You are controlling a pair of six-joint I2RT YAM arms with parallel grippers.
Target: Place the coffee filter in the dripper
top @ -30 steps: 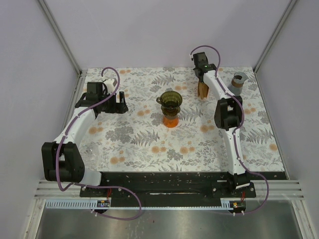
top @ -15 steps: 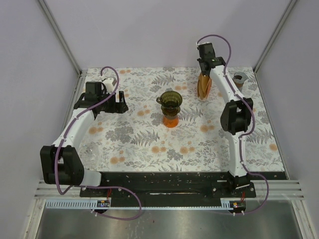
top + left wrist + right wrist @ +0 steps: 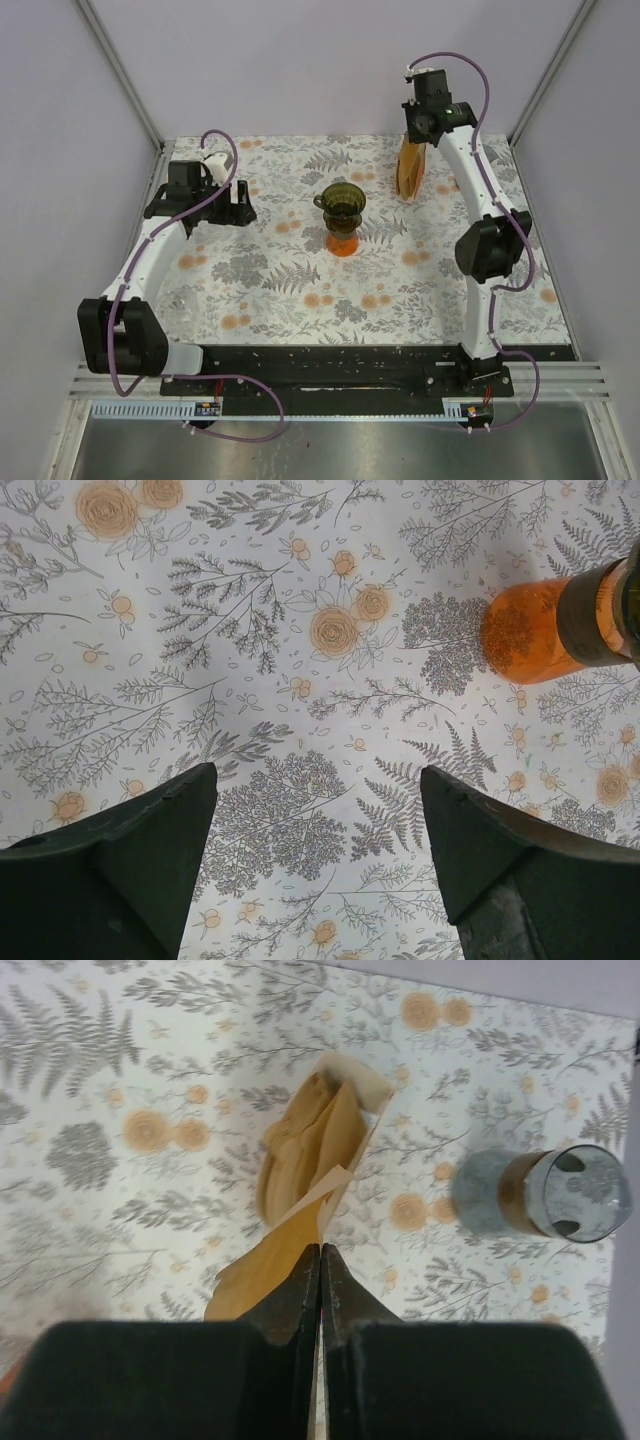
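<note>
While right pincer [image 3: 320,1252] pinches a brown coffee filter [image 3: 250,1285] (far right of bench [image 3: 290,300]), left pincer [image 3: 315,780] hangs spread.

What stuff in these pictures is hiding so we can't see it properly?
- Top view: the inside of the dripper is too small to make out.
- Left wrist view: the right edge cuts off most of it beyond its orange base.
- Top view: the grey cup is hidden behind the right arm.
- Right wrist view: the right end effector covers the pinched end of the paper filter.

Closed fingers [image 3: 288,1305] pinch a brown coffee filter [image 3: 262,1265].
</note>
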